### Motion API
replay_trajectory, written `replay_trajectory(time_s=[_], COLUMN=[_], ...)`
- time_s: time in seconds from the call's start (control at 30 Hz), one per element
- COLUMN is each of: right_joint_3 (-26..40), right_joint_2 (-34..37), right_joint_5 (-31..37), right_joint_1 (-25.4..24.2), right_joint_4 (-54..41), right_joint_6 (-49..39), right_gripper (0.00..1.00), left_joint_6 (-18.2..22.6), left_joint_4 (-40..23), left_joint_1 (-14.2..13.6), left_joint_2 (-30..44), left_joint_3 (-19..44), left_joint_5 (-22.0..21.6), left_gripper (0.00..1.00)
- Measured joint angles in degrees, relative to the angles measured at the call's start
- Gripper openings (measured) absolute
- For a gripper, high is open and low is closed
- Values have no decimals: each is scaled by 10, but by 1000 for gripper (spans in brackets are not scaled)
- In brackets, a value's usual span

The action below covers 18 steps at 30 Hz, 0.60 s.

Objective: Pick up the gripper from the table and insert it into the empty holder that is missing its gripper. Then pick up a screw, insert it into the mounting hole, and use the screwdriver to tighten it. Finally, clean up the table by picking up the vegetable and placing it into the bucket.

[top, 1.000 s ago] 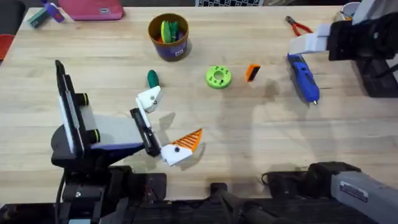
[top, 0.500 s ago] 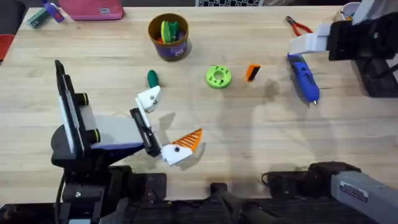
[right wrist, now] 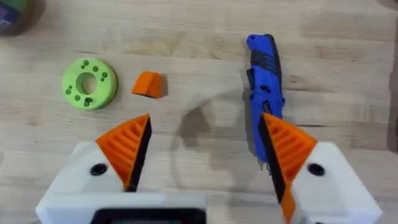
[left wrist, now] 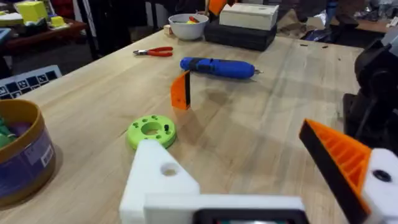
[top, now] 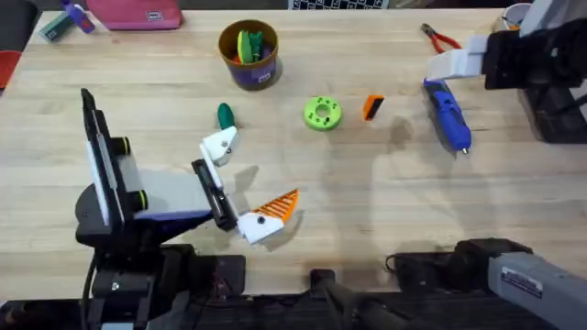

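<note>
**Loose orange finger waits on the desk; nothing grasped**

While both arms hold off from the work, the gripper [top: 371,107], a small orange wedge, stands on the wooden desk [top: 367,202] just beside a green disc [top: 322,114] and near the blue screwdriver [top: 448,115]. In the left wrist view it stands upright on its edge, between disc and screwdriver.

The left gripper [top: 243,184] lies low over the near left of the desk. Its jaws are spread wide and hold nothing. One tip carries an orange ridged pad; the other ends in the holder [top: 220,145], a bare white block. In the left wrist view the mounting hole [left wrist: 168,168] shows as a small round opening in that block's face. The arm seems laid out this way so the empty holder faces open desk, easy for the other arm to reach.

The right gripper [right wrist: 205,152] hovers at the far right, above the screwdriver. Its jaws are also spread and empty, the screwdriver showing just beside one orange pad. It looks placed to come down on the wedge or the tool.

The vegetable [top: 225,115], a dark green oval, lies on the desk just beyond the holder. The bucket [top: 249,53] stands farther back with green and yellow items inside. Red pliers [top: 440,39] lie at the far right edge. I see a small black screw in one of the green disc's holes. By my judgement, no step of the task is yet done.
</note>
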Motion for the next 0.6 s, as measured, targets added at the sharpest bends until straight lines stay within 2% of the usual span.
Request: replay_trajectory(time_s=[0.3, 0.6], right_joint_3=[0, 0], right_joint_2=[0, 0], right_joint_5=[0, 0], right_joint_1=[0, 1], right_joint_4=[-6, -28], right_joint_6=[1, 54], right_gripper=[994, 994], left_joint_6=[0, 0], left_joint_4=[0, 0], left_joint_1=[0, 0], left_joint_2=[0, 0], left_joint_3=[0, 0], left_joint_5=[0, 0], left_gripper=[985, 985])
